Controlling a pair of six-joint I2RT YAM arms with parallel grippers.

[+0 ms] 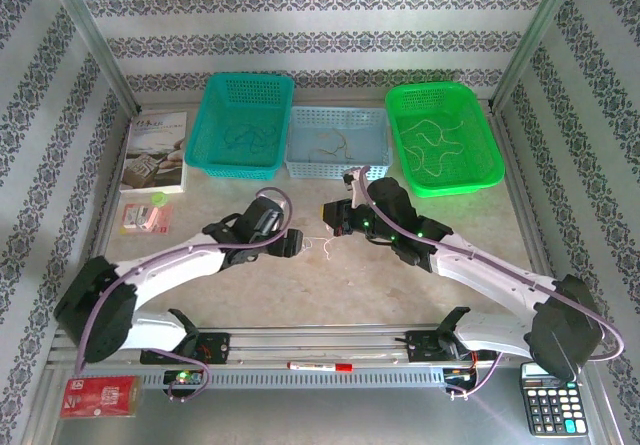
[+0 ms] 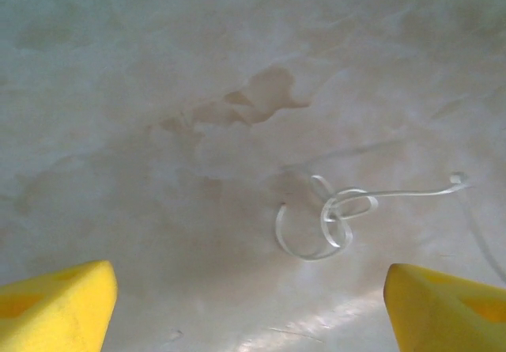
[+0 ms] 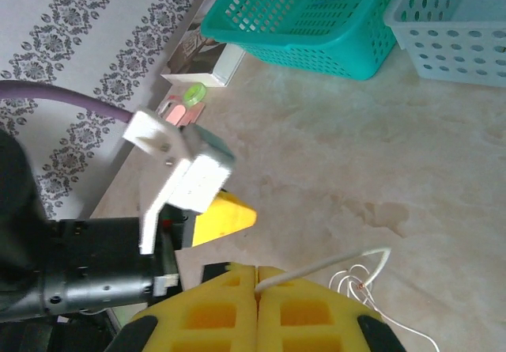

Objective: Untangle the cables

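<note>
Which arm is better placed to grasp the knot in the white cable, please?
Left: the left gripper hangs open just short of the knot in the white cable; the right gripper is shut on that cable's end.

In the top view the left arm and right arm reach inward from the lower corners, wrists nearly meeting mid-frame. The left gripper holds its fingers wide apart. The right gripper has its fingers pressed together at bottom centre, pinching a thin white cable.

Cable end (whitish) hidden between jaws
</note>
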